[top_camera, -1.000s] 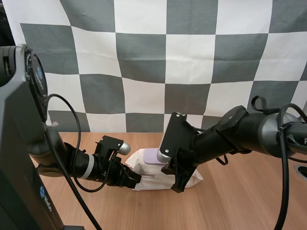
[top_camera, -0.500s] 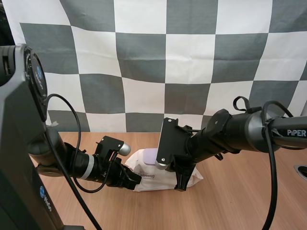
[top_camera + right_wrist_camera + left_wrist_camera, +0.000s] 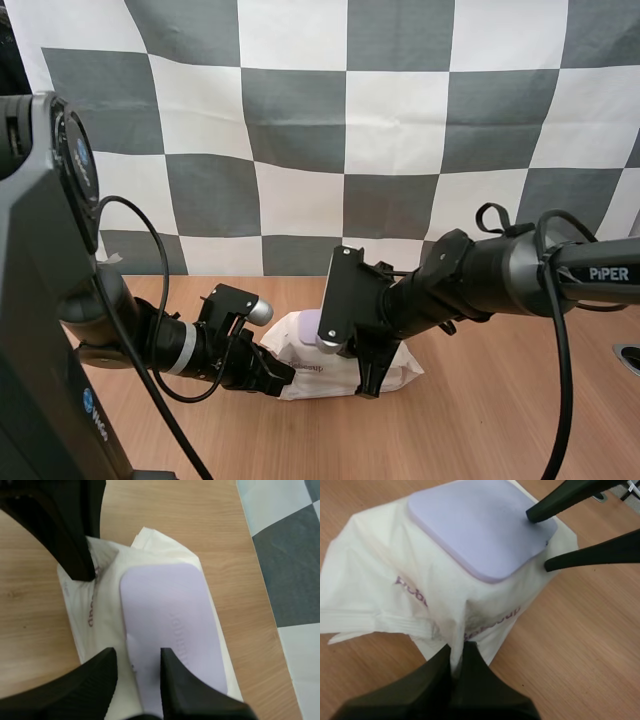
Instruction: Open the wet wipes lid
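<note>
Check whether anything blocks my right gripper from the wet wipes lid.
Nothing visible does. The right gripper is open at the edge of the lilac lid, with one fingertip over it. The left gripper pinches the wrapper of the wet wipes pack at the left end, clear of the lid.

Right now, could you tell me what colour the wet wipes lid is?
The lid is pale lilac, plainest in the left wrist view.

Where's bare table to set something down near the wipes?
Bare table lies in front of the wet wipes pack and to its right. Crowded at the pack: left pincer pinches its end, right pincer open at the lid.
</note>
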You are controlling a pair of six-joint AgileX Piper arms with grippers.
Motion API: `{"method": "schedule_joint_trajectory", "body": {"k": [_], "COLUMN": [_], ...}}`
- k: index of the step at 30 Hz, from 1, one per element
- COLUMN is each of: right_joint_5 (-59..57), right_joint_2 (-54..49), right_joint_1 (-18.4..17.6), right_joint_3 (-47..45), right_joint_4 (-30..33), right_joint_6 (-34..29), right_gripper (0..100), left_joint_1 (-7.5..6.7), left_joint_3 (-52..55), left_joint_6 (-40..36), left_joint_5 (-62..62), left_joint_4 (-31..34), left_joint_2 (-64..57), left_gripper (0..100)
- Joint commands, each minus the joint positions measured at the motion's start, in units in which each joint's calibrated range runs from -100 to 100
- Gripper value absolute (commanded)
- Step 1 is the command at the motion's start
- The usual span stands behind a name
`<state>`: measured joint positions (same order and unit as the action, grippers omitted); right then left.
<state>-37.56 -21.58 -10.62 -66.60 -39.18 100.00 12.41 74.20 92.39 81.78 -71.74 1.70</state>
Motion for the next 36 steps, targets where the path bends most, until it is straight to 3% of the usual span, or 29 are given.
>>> {"method": "schedule_joint_trajectory", "body": {"k": [1,17,20,29,36], "right_joint_5": [1.4,4.0,5.6,7.1,11.2], "right_joint_2": [0.0,0.0,0.0,0.0,0.0], "right_joint_1": [-0.1,-0.1,-0.1,-0.1,-0.1], "right_joint_3": [-0.1,-0.1,-0.1,-0.1,-0.1], "right_joint_4": [-0.1,-1.7,-3.3,-3.8,-7.3], "right_joint_6": [0.0,0.0,0.0,0.0,0.0], "right_gripper": [51,43,36,0,0], "left_joint_1": [-0.02,-0.02,-0.02,-0.02,-0.02], "left_joint_3": [0.0,0.0,0.0,0.0,0.0], "left_joint_6": [1.0,1.0,1.0,1.0,1.0], "left_joint_5": [0.0,0.0,0.7,1.2,1.6], "left_joint_4": [0.1,0.1,0.0,0.4,0.5], "left_joint_2": [0.0,0.0,0.0,0.0,0.0], "left_gripper": [0,0,0,0,0]}}
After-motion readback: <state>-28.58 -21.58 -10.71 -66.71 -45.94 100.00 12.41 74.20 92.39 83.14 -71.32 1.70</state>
